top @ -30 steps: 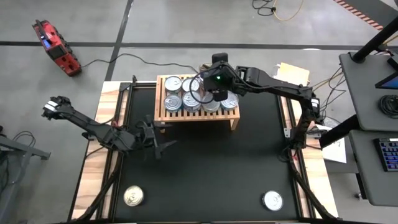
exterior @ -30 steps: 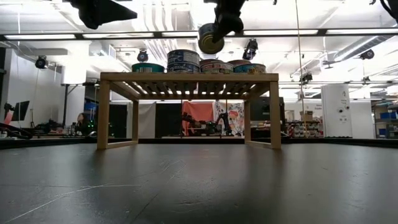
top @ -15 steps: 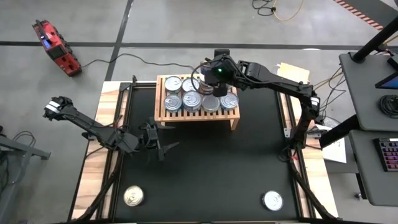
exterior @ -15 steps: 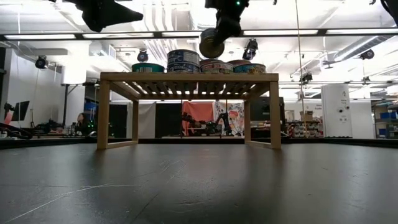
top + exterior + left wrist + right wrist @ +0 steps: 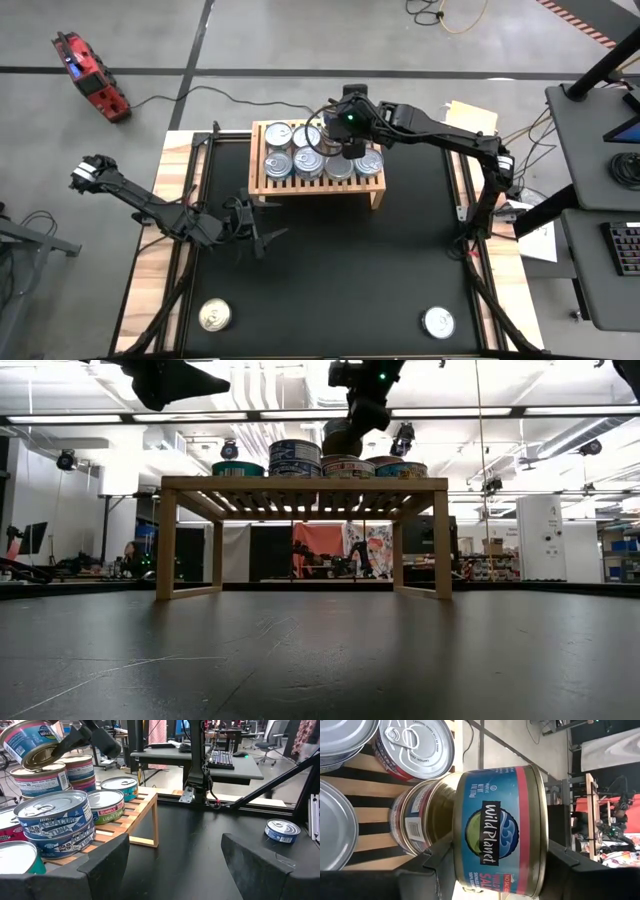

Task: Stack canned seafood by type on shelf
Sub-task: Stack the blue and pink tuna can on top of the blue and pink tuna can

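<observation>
The light-wood shelf (image 5: 258, 182) stands at the table's far middle, with several tins of canned seafood (image 5: 290, 162) on its slatted top, some stacked two high (image 5: 55, 822). My right gripper (image 5: 335, 133) hangs over the shelf's far row, shut on a blue-and-red labelled tin (image 5: 497, 827). That tin hangs tilted just above a like-labelled tin (image 5: 415, 822) standing on the slats. My left gripper (image 5: 255, 232) hovers open above the mat, near the shelf's near left leg, with nothing between its fingers (image 5: 107, 865). My right gripper pinches the blue-and-red tin between its two fingers, one on each flat end (image 5: 456, 852); one finger lies across the gold end face (image 5: 42, 757). The fingers slant down from the table's right. The tin is lifted clear and tilted, with its label toward the wrist camera.
Two lone tins lie on the black mat near the front edge, one at the left (image 5: 213, 316) and one at the right (image 5: 438, 322). The mat between them and the shelf is bare. A keyboard and desk (image 5: 600, 150) stand beyond the table's right side.
My right gripper has carried the tin a little toward the table's far edge and down, closer to the tins on the shelf. The tin has turned somewhat, and the low view sees less of its round end face than before.
</observation>
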Controlling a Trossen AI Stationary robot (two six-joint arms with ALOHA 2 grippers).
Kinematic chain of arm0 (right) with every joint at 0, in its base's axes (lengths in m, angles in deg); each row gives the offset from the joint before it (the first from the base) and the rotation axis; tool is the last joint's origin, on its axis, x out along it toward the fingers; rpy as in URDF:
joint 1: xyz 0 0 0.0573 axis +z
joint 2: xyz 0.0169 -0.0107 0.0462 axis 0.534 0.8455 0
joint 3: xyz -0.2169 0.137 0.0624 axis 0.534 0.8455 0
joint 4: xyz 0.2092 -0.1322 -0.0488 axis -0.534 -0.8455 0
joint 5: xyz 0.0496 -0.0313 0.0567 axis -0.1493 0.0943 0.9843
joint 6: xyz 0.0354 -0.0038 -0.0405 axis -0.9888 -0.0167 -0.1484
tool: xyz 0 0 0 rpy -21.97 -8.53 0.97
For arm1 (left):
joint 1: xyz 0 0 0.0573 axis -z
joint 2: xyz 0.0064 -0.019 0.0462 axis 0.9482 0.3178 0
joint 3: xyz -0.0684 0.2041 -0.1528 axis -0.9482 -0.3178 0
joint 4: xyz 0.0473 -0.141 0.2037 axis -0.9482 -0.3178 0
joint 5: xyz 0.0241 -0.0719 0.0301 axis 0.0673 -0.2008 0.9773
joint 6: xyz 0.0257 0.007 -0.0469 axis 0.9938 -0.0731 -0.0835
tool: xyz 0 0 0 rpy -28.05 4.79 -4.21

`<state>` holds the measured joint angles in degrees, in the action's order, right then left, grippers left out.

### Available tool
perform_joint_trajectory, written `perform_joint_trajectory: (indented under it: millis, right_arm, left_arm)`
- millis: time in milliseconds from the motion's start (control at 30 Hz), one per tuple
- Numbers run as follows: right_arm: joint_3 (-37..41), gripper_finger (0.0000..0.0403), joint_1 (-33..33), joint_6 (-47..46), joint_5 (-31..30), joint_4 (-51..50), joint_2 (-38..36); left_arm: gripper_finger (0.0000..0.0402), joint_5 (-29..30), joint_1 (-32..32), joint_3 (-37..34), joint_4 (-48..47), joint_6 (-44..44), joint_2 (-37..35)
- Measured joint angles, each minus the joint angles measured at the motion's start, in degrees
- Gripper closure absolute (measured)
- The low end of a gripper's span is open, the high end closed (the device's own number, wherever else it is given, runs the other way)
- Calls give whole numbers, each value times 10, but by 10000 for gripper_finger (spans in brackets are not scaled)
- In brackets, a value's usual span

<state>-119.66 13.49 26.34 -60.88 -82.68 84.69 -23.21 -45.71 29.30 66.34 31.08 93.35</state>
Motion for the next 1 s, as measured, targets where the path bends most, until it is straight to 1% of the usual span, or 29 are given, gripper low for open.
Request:
perform_joint_trajectory:
  millis: [167, 433, 600, 1000]
  right_arm:
    - [0, 213, 0, 2, 0, -1, 0]
    - [0, 179, 0, 0, 0, 1, 0]
    - [0, 164, 0, -22, 45, 0, 0]
    - [0, 135, 0, -39, 51, -1, 0]
  left_arm:
    - [102, 0, 0, 0, 0, 0, 0]
    - [102, 0, 0, 0, 0, 0, 0]
    - [102, 0, 0, 0, 0, 0, 0]
    - [102, 0, 0, 0, 0, 0, 0]
